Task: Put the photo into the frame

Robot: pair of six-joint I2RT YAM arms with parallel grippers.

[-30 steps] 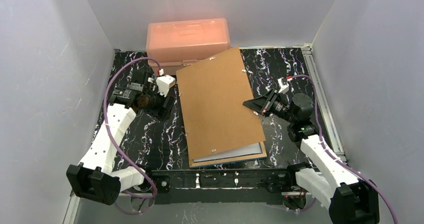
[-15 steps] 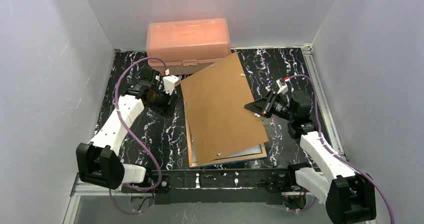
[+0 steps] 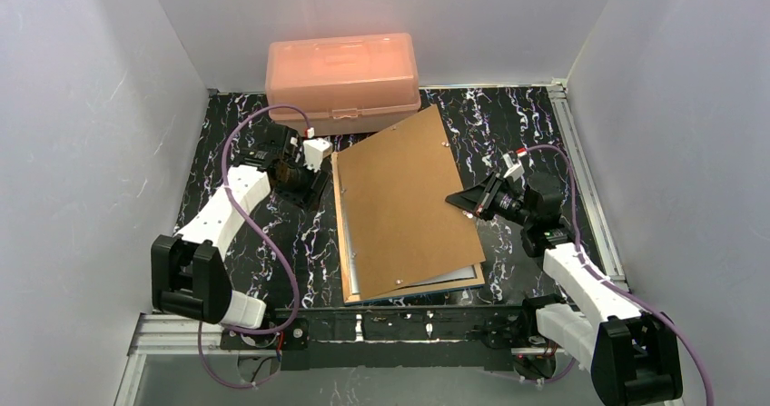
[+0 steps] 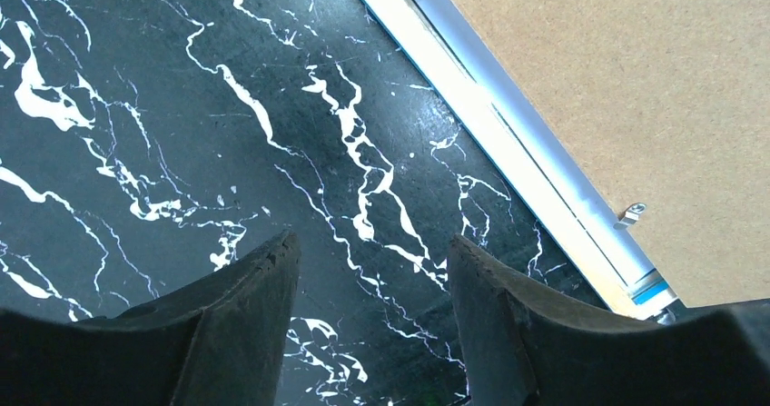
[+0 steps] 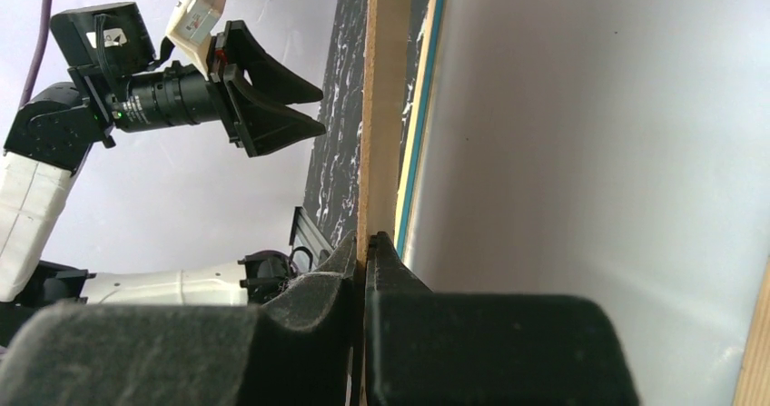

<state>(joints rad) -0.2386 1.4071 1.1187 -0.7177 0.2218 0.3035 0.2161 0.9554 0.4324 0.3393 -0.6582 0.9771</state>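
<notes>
The frame [image 3: 340, 229] lies face down mid-table, its light wood back edge showing along the left and near sides. The brown backing board [image 3: 404, 206] tilts over it, and my right gripper [image 3: 457, 199] is shut on the board's right edge [image 5: 381, 106]. A pale sheet [image 3: 454, 274] shows inside the frame below the board; I cannot tell whether it is the photo's white back. The photo's printed side is hidden. My left gripper [image 3: 313, 186] hangs open and empty over the black marbled table [image 4: 182, 152], just left of the frame's left rim [image 4: 454, 88].
A peach plastic box [image 3: 342, 70] stands at the back, close to the board's far corner. Grey walls close in three sides. A metal rail [image 3: 581, 179] runs along the table's right edge. Small metal tabs [image 4: 633, 212] stick out of the board's back.
The board has swung and dropped closer onto the frame, still in the right gripper. The left arm has moved lower and toward the frame's left edge, its jaws narrowing somewhat.
</notes>
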